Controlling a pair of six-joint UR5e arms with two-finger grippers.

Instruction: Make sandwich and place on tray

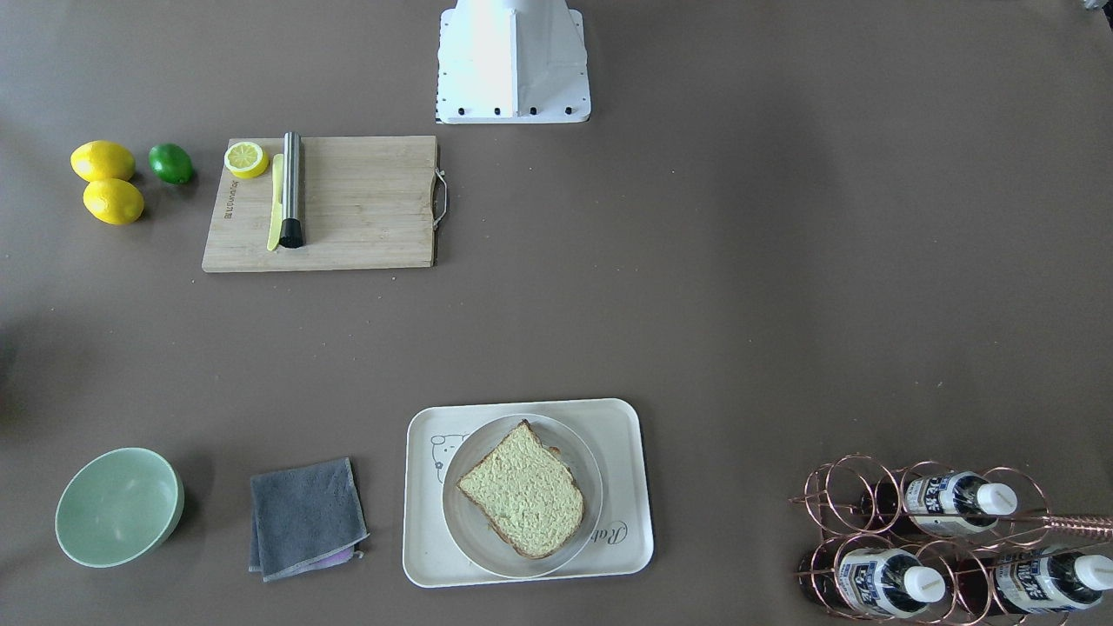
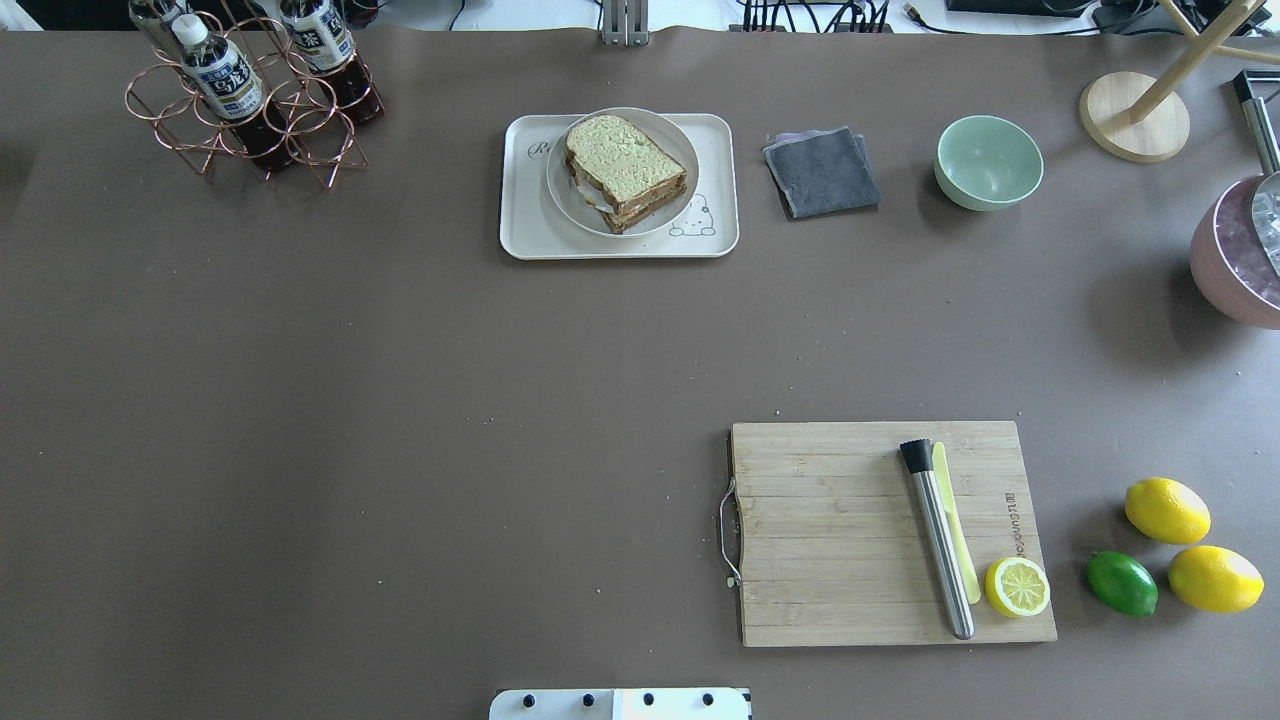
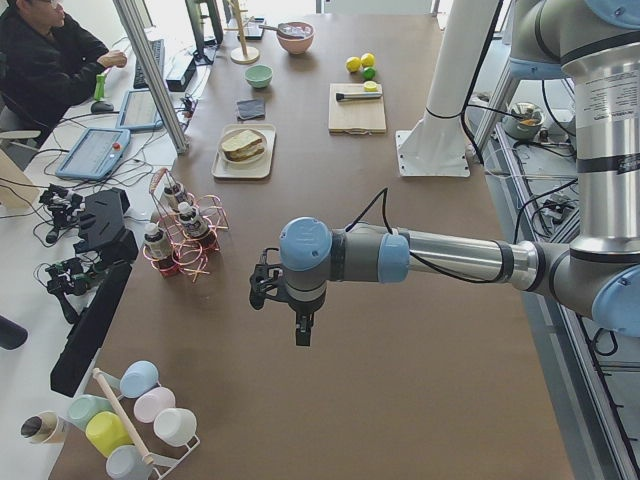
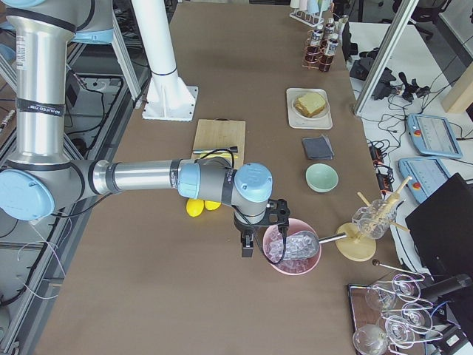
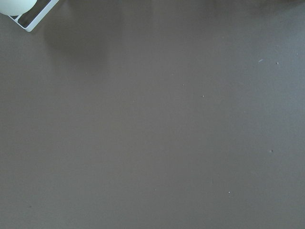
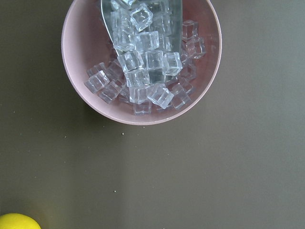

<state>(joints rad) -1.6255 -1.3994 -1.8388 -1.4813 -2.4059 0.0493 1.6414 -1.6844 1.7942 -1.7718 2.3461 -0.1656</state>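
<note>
The sandwich [image 2: 625, 170] rests on the round plate [image 2: 566, 192] in the tray [image 2: 520, 236], upper centre of the overhead view; aperture of left gripper [image 3: 301, 333] and right gripper [image 4: 247, 248] cannot be determined.

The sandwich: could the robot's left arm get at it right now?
Probably yes: the sandwich lies uncovered, nothing above it, and the bottle rack stands beside the path of the left arm, not across it.

free: table [image 2: 400, 400] on robot's side of tray [image 2: 522, 225] | flanking tray: bottle rack [image 2: 250, 110], grey cloth [image 2: 822, 172] | cutting board [image 2: 830, 540] well apart
</note>
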